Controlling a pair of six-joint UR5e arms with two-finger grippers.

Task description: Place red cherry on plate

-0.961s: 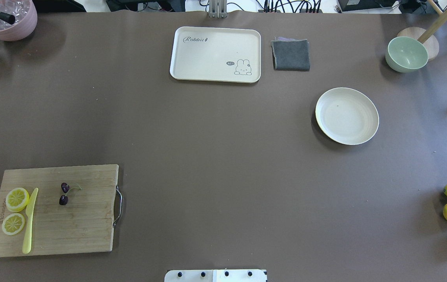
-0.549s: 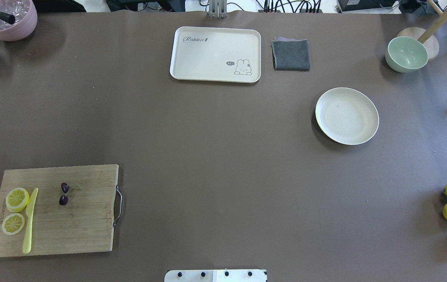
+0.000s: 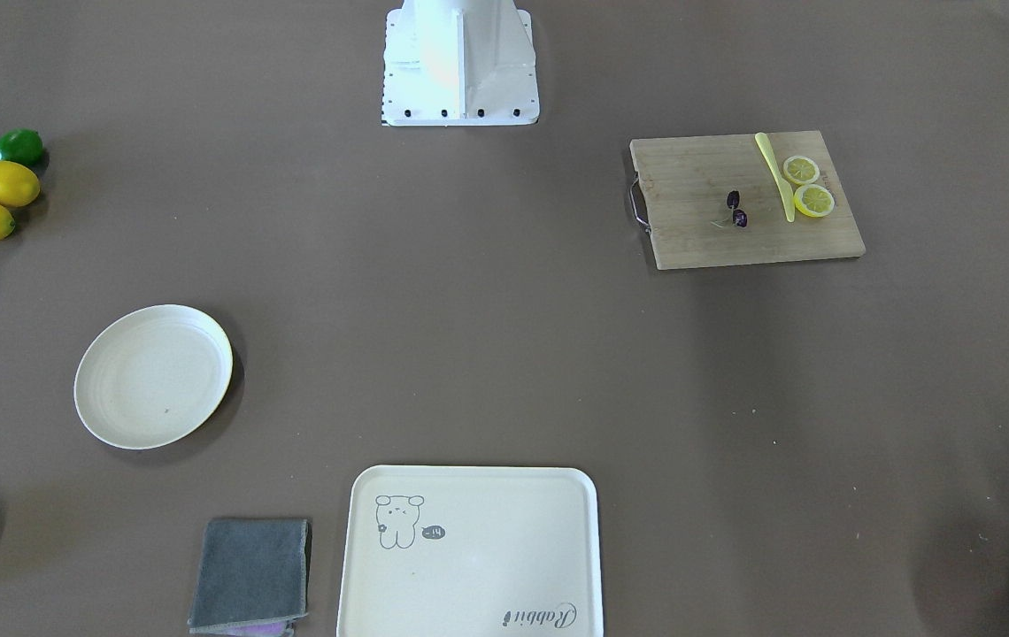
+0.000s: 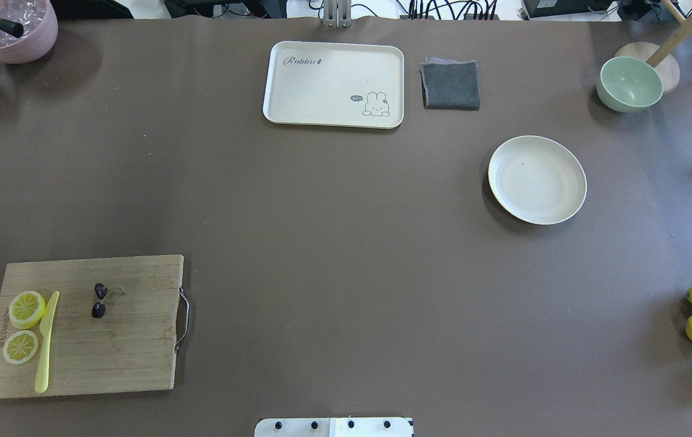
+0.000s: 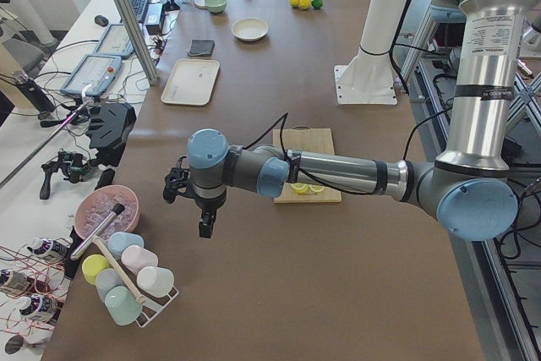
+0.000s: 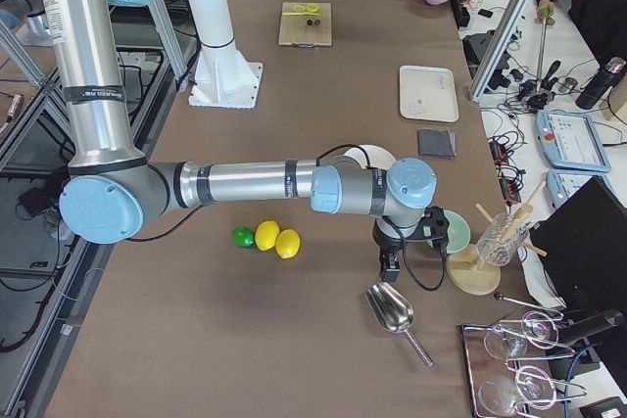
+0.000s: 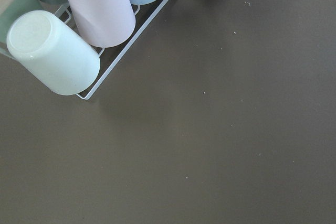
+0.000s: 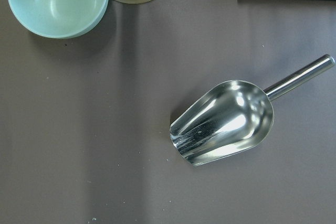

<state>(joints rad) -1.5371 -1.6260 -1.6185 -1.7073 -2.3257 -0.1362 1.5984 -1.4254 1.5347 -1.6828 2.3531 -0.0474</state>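
Brown desk [image 4: 322,243]: red cherry [image 4: 99,300] on cutting board [image 4: 127,352], well apart from plate [image 4: 537,180]. Left gripper [image 5: 205,230], right gripper [image 6: 386,269] above desk ends; jaws state cannot tell.

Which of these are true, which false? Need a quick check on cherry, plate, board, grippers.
1. The red cherry lies on the cutting board. True.
2. The plate touches the tray. False: they sit apart on the table.
3. The yellow knife lies between the red cherry and the lemon slices. True.
4. A gripper holds the red cherry. False: the left gripper hangs near the cup rack and the right gripper near the metal scoop, both far from it.
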